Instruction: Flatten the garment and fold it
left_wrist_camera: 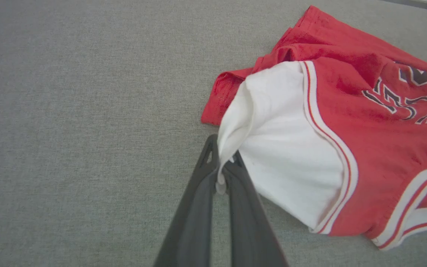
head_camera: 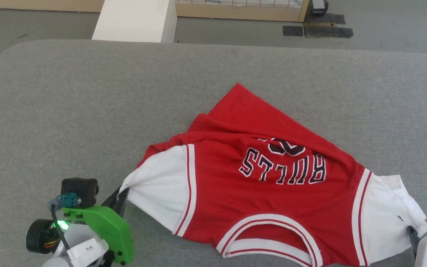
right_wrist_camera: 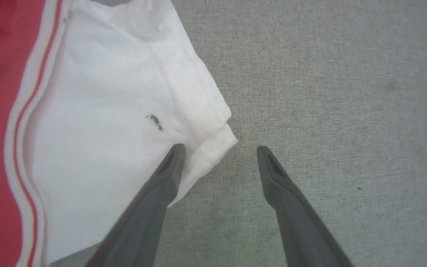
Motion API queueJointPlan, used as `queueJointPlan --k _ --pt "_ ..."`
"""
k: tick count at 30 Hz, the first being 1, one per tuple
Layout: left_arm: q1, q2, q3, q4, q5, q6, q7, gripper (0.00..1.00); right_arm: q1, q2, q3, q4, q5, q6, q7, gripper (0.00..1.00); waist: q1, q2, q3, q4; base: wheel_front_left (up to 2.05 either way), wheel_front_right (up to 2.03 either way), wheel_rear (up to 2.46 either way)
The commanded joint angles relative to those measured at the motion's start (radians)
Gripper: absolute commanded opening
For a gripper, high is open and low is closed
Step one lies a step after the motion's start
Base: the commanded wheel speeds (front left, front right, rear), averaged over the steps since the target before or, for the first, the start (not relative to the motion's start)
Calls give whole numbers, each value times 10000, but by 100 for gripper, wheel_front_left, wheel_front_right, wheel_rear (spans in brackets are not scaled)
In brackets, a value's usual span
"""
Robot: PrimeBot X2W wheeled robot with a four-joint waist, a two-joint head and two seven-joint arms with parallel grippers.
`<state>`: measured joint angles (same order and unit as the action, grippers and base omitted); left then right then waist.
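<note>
Garment [head_camera: 272, 193] lies chest up on the grey cloth-covered desk [head_camera: 87, 92], collar toward the robot. Its red lower half is bunched and folded over at the far side, so it is not yet flat. From where I stand, that looks like the reason an arm sits at each white sleeve: drawing both outward should stretch the cloth smooth before any fold.

The left jaws are clamped together on the tip of the left sleeve [head_camera: 161, 185]. A pinch of white cloth is squeezed between them, and the sleeve is pulled into a peak toward them.

The right jaws stand wide apart, low at the cuff corner of the right sleeve [right_wrist_camera: 124, 111]. One finger overlaps the white cloth and the other is over bare desk just beside it. The corner lies between them, with nothing gripped yet. Closing there seems the likely next move.
</note>
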<state>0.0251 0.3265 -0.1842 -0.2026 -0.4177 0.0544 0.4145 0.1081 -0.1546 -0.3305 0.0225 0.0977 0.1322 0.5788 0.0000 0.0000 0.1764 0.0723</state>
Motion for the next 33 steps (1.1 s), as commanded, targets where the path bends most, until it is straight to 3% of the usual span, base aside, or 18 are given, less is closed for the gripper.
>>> queueJointPlan --k 1,8,9,10,19,24,33 --pt "98 54 -43 -81 29 24 35 0 -286 -75 -32 91 -17 -15 37 100 0 0 103 70 0 0 0" --pt "-29 26 -192 -88 9 -1 90 0 -457 23 298 823 -143 -15 224 100 0 0 331 237 0 0 0" --pt "-40 26 -207 -69 3 -8 91 0 -443 45 379 923 -127 -15 263 41 0 0 338 254 0 0 0" --pt "-51 30 -218 -40 -3 -15 90 0 -423 52 481 1019 -109 -15 291 0 0 0 334 270 0 0 0" --pt "17 187 -2 116 -81 -5 -179 0 -668 -64 564 465 324 -15 -181 0 0 0 -295 52 0 0 0" --pt "-108 274 289 -251 -247 -90 -583 0 -1148 -149 626 -897 1542 -15 -172 0 0 0 -814 -194 0 0 0" --pt "-1494 636 1129 -2006 -571 -252 -1021 0 -2937 -924 613 -3014 3964 -15 160 0 0 0 -1560 -491 0 0 0"
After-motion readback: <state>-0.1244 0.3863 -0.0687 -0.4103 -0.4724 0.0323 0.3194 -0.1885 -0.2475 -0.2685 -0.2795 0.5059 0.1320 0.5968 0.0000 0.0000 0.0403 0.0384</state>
